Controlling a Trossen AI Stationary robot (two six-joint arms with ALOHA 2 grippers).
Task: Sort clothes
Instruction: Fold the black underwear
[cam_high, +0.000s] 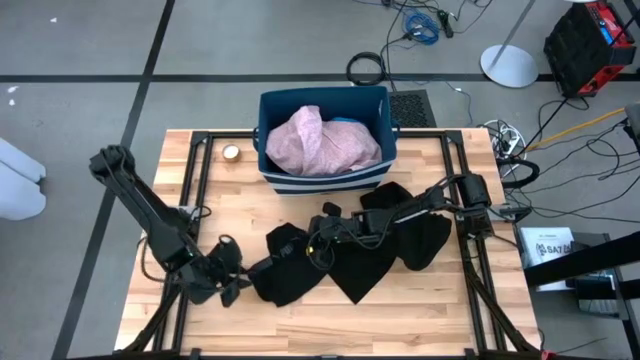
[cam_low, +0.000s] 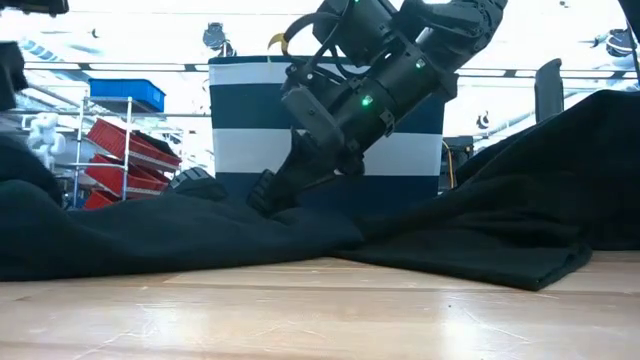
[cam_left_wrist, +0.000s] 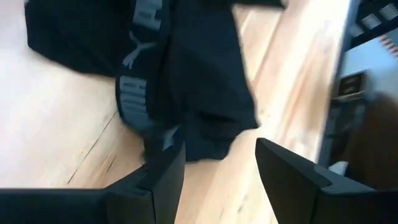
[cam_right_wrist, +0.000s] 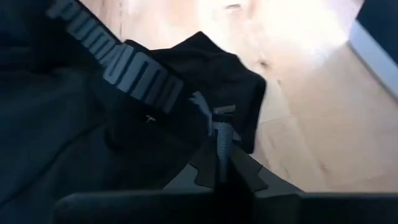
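A black garment with a grey lettered waistband (cam_high: 288, 265) lies on the wooden table, next to bigger black garments (cam_high: 405, 240). My right gripper (cam_high: 318, 240) is shut on the waistband; it also shows in the low view (cam_low: 265, 195) and in its own wrist view (cam_right_wrist: 222, 155). My left gripper (cam_high: 232, 280) is open at the garment's left end, and that end lies just ahead of its fingers (cam_left_wrist: 217, 168). A pale pink garment (cam_high: 320, 140) lies in the dark blue bin (cam_high: 388, 112). My right gripper pinches the grey waistband (cam_right_wrist: 222, 140) between its two shut fingers, at a folded edge of the black garment. The fingers come slanting down from the table's right and far side. The garment lies slack on the table.
The bin, with its white-striped base, stands at the far middle of the table. A small pale roll (cam_high: 231, 152) lies to the bin's left. Black frame rails (cam_high: 200, 170) run along both sides of the table. There is bare wood (cam_high: 330, 325) near the front edge.
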